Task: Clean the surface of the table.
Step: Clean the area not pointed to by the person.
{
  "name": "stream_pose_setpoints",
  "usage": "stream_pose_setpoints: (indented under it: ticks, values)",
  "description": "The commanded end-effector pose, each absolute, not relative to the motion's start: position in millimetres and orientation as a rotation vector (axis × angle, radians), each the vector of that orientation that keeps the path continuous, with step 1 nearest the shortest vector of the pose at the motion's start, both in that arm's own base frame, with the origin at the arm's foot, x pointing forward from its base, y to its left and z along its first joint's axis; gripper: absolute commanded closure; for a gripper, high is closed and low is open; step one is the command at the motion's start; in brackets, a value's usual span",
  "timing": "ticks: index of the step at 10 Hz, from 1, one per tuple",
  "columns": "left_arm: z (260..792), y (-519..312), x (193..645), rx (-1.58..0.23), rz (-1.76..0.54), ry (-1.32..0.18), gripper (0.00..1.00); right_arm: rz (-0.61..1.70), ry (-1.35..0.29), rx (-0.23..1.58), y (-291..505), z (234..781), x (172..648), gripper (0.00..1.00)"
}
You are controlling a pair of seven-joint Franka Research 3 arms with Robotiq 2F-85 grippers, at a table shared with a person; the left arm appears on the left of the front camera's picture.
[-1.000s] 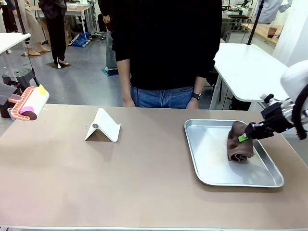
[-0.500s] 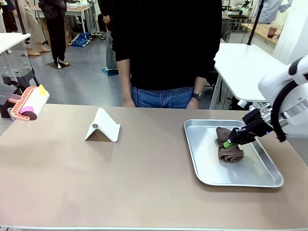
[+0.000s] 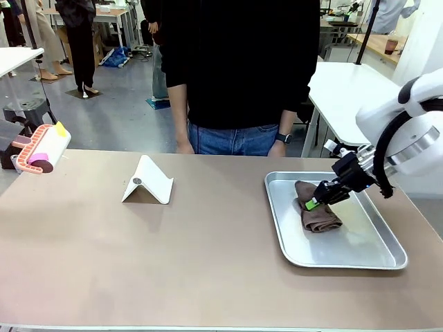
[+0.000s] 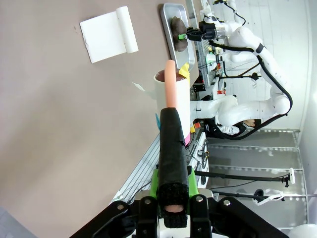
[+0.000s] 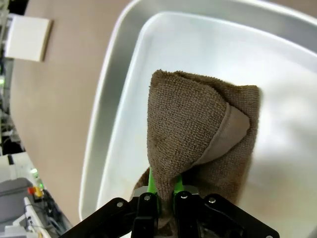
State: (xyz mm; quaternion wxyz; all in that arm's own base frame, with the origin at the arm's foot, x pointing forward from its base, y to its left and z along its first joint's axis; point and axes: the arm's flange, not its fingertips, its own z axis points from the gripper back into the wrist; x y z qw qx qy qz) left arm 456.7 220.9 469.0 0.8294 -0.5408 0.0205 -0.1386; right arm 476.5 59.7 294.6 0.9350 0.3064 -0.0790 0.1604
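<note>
The table (image 3: 173, 263) has a taupe-brown top. On its right side a brown towel (image 3: 316, 214) lies in a silver tray (image 3: 346, 257). My right gripper (image 3: 313, 203) is shut on the towel's upper fold, and the towel's lower part rests on the tray floor. In the right wrist view the towel (image 5: 198, 129) drapes over the shut gripper (image 5: 163, 191). At the table's far left edge is a lint roller (image 3: 45, 149). In the left wrist view my left gripper (image 4: 171, 119) is shut on its black handle, with the white roll (image 4: 172, 94) just beyond the fingertips.
A white folded stand (image 3: 147, 181) sits left of centre near the far edge. A person in a black top (image 3: 239, 69) stands at the far side, hands down. A white-topped table (image 3: 353, 97) is behind on the right.
My right gripper has moved left across the tray, taking the towel from the tray's right side toward its left part. The lint roller and stand have not moved.
</note>
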Motion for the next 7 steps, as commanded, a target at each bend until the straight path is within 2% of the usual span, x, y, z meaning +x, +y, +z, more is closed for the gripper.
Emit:
stream_pose_setpoints:
  ticks: [1,4,7]
  values:
    - [474,221,453,-1.159,-0.302,0.044,0.77,0.41,-0.206,0.692,71,294,479,0.88]
    - [474,221,453,-1.159,-0.302,0.044,0.77,0.417,-0.346,0.836,57,330,464,0.88]
    - [474,221,453,-1.159,-0.302,0.044,0.77,0.279,-0.472,1.138,19,351,454,0.88]
